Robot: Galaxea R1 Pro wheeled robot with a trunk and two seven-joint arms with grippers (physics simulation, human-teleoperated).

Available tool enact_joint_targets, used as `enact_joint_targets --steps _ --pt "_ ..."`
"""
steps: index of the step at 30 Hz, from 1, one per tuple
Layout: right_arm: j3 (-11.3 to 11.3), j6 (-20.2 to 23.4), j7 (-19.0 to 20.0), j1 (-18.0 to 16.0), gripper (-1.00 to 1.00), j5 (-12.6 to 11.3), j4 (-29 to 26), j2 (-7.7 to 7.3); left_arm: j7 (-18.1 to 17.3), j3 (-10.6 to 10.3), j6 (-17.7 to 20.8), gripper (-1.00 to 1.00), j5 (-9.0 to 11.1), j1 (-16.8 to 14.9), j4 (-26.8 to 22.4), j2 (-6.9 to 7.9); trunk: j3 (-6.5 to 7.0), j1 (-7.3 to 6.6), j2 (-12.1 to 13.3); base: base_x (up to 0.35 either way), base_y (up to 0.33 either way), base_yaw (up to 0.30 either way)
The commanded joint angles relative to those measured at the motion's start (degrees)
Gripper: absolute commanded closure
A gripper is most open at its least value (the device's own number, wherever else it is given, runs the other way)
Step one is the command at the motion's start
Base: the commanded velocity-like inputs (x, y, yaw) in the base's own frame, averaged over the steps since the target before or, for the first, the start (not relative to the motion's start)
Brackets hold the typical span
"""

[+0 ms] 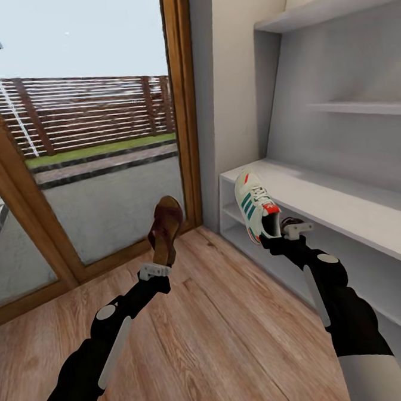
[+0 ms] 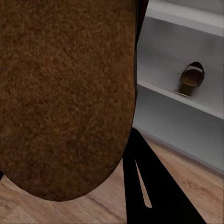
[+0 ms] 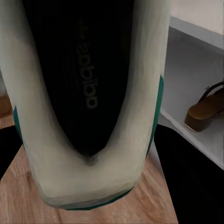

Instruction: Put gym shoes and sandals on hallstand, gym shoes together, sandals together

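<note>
Two shoes are held up in the air, one in each arm. The left gripper (image 1: 155, 269) pinches a brown sandal (image 1: 165, 229) by its lower end, the sandal standing upright above the wood-plank floor (image 1: 221, 330), in front of the glass door (image 1: 91, 172) with its wooden frame. The right gripper (image 1: 286, 233) is clamped on the heel of a cream gym shoe (image 1: 256, 206) with green stripes, toe pointing up and away, close against the near left corner of the hallstand (image 1: 344, 208) and level with its broad top. In the left wrist view a second sandal (image 2: 191, 79) sits on a shelf of the grey-white unit; the right wrist view shows it (image 3: 207, 107) too, past the held sneaker's insole. Beyond the glass lie a paved path and a slatted fence (image 1: 80, 110).
</note>
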Motion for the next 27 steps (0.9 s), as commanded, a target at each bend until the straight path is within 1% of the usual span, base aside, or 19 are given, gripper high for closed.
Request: enact_joint_targets --steps 1,4,8,14,20,27 --pt "-0.1 0.3 0.3 0.0 1.0 0.1 -0.1 0.0 0.0 0.0 0.4 1.0 0.5 0.0 -0.1 0.04 -0.05 0.02 0.0 0.339 0.107 0.0" --pt "-0.1 0.3 0.3 0.0 1.0 0.1 -0.1 -0.01 0.0 0.0 0.4 1.0 0.5 -0.1 -0.1 0.04 -0.05 0.02 0.0 0.339 0.107 -0.114" --pt "-0.1 0.3 0.3 0.0 1.0 0.1 -0.1 -0.01 0.0 0.0 0.4 1.0 0.5 0.0 -0.1 0.04 -0.05 0.02 0.0 0.334 0.131 -0.227" --pt "-0.1 0.3 0.3 0.0 1.0 0.1 -0.1 -0.01 0.0 0.0 0.4 1.0 0.5 0.0 -0.1 0.02 -0.05 0.02 0.0 0.265 0.247 -0.252" --pt "-0.1 0.3 0.3 0.0 1.0 0.1 -0.1 -0.01 0.0 0.0 0.4 1.0 0.5 0.0 -0.1 0.04 -0.05 0.02 0.0 0.171 0.253 -0.255" --pt "-0.1 0.3 0.3 0.0 1.0 0.1 -0.1 -0.01 0.0 0.0 0.4 1.0 0.5 -0.1 -0.1 0.04 -0.05 0.02 0.0 0.031 0.038 -0.255"
